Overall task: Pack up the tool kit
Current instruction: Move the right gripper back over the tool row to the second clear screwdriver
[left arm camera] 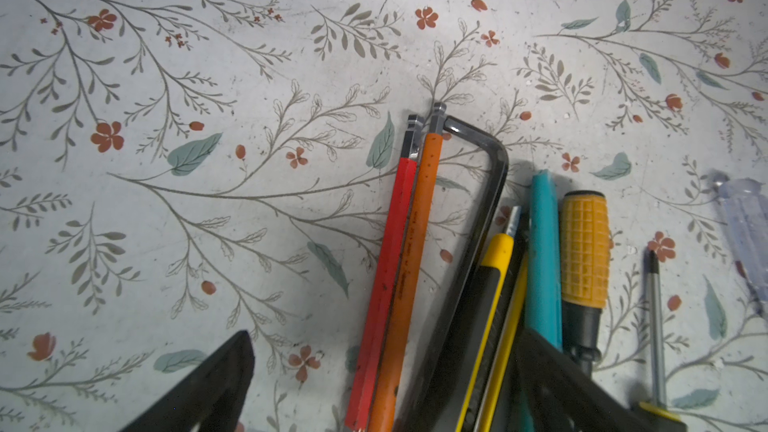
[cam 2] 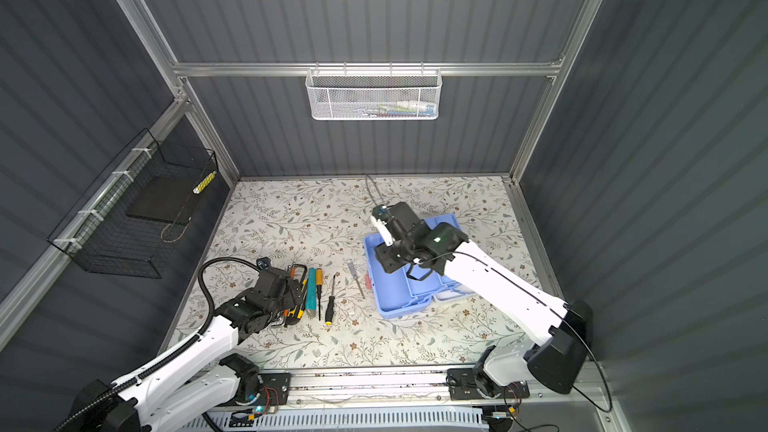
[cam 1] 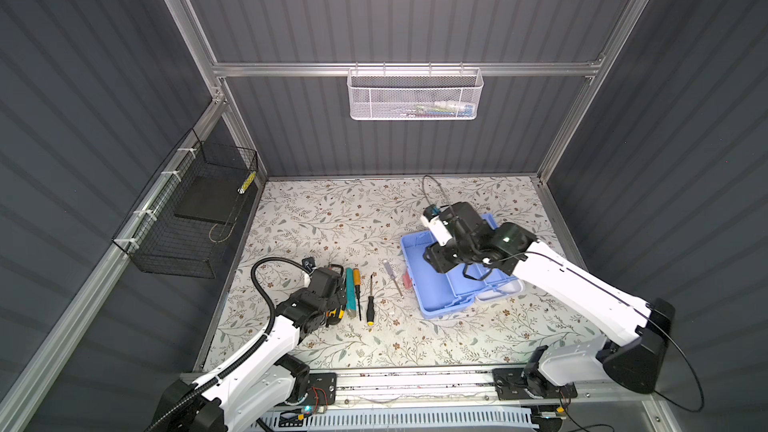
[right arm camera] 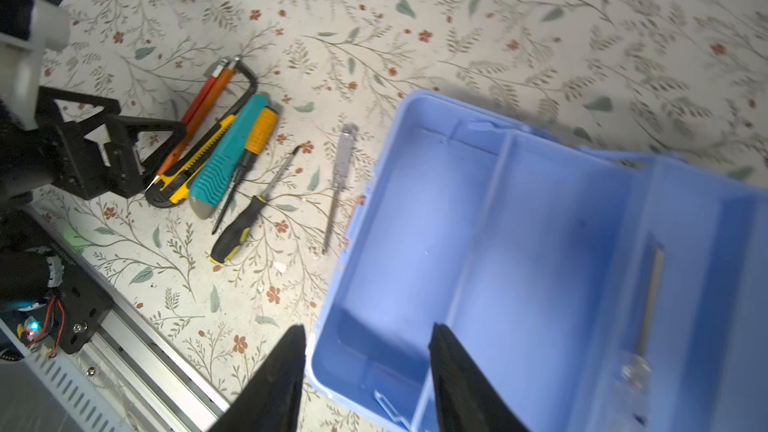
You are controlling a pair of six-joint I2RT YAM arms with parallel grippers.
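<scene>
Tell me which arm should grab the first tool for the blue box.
Left. The left gripper hovers open directly over the hex keys and utility knife; the right gripper hangs open over the tool box, away from them.

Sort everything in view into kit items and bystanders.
Belongs to the job:
blue box
hex keys
yellow knife
teal knife
orange-handled screwdriver
black-handled screwdriver
clear-handled screwdriver

Just lying about:
white mesh basket
black wire basket
</scene>
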